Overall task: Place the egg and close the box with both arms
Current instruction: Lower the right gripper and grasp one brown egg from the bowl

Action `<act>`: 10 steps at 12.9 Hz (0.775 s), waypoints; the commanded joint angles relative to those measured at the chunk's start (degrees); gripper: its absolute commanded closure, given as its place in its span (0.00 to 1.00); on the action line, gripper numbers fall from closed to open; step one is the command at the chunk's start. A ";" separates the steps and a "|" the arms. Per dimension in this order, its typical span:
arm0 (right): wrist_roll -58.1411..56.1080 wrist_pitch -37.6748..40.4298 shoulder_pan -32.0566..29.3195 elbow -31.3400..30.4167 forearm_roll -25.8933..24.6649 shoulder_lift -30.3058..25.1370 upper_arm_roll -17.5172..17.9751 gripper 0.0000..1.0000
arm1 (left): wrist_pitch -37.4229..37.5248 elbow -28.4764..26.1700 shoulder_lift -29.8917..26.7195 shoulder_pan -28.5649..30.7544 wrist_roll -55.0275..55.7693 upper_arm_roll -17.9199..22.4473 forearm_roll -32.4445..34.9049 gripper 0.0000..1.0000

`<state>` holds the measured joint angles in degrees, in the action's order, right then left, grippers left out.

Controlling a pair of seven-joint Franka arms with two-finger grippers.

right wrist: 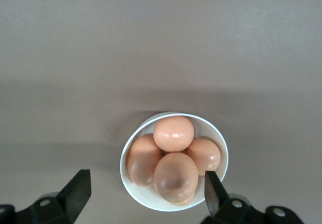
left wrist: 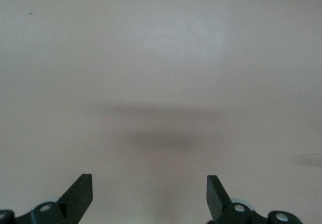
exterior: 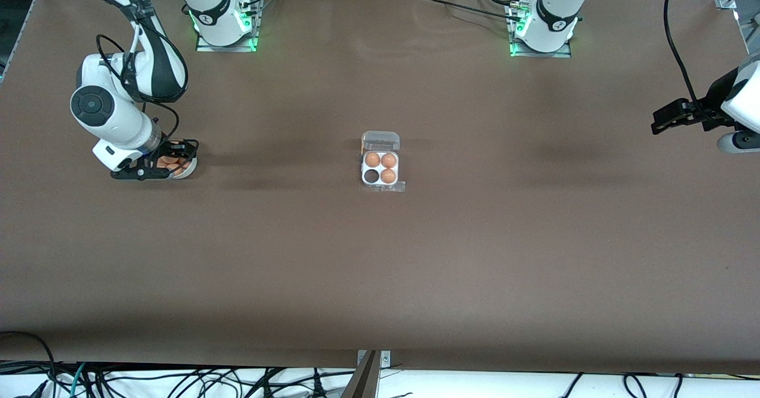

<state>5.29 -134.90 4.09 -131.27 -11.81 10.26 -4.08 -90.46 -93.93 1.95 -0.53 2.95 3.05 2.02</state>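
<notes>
The clear egg box (exterior: pixel 380 169) sits mid-table with its lid (exterior: pixel 380 141) open and lying flat on the side toward the robot bases. Three brown eggs (exterior: pixel 380 160) fill three cells; one cell (exterior: pixel 371 176) is empty. My right gripper (exterior: pixel 155 163) is open over a white bowl (exterior: pixel 189 169) of several brown eggs (right wrist: pixel 174 176) at the right arm's end of the table. In the right wrist view one of my fingertips (right wrist: pixel 211 189) overlaps the bowl's rim (right wrist: pixel 132 189) and the other is off to the side. My left gripper (exterior: pixel 665 119) is open and empty in the air at the left arm's end.
The brown table cover (exterior: pixel 380 267) is bare around the box. The left wrist view shows only plain table surface (left wrist: pixel 161 83) under the open gripper (left wrist: pixel 150 193). Cables hang along the table's front edge (exterior: pixel 178 380).
</notes>
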 commanded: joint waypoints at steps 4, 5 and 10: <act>-0.72 -1.24 -0.04 -1.09 -1.28 1.77 -1.90 0.00 | 1.34 2.08 0.87 0.18 -1.02 -0.33 1.58 0.00; -0.72 -1.42 -0.04 -1.09 -1.28 2.21 -1.90 0.00 | 1.34 2.08 0.87 0.10 -1.02 -0.42 1.58 0.00; -0.81 -1.86 -0.04 -0.74 -1.28 3.09 -1.90 0.05 | 1.34 2.08 0.87 0.10 -1.02 -0.42 1.58 0.00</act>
<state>5.14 -135.74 4.08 -131.69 -12.23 13.18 -5.83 -90.46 -93.92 1.95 -0.54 2.95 2.99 2.02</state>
